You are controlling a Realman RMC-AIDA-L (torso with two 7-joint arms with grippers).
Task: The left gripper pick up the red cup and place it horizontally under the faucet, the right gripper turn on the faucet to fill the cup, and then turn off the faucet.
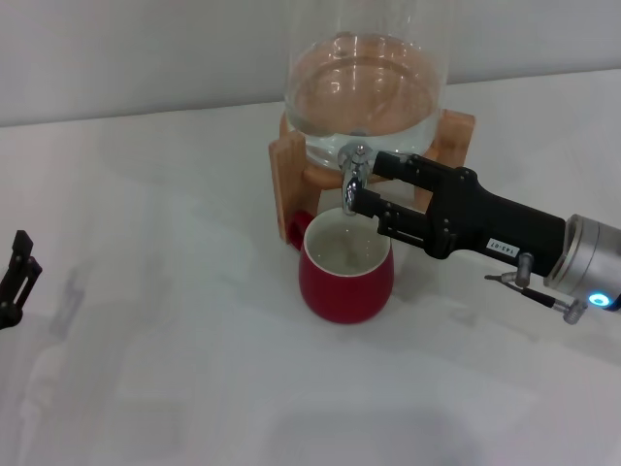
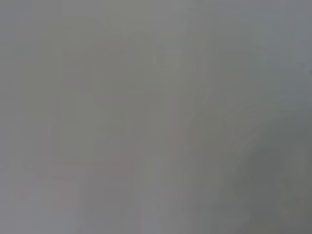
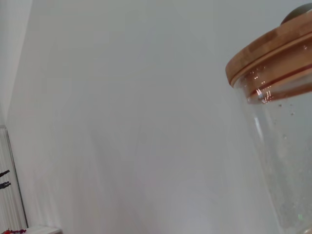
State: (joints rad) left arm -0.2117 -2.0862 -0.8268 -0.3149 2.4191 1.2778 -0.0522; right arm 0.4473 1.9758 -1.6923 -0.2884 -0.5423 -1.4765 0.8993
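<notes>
Reaching in from the right, the right end effector (image 1: 361, 187) has its fingers spread at the faucet (image 1: 353, 175), both on the near side of the lever. The red cup (image 1: 346, 269) stands upright on the tabletop (image 1: 175, 291) directly under the spout, touching the wooden stand (image 1: 291, 180). I judge this the tap-turning step; whether water is running I can't quite tell. Next I'd need a firm pinch and a turn. The left end effector (image 1: 17, 277) sits parked far left; its fingers look parted.
</notes>
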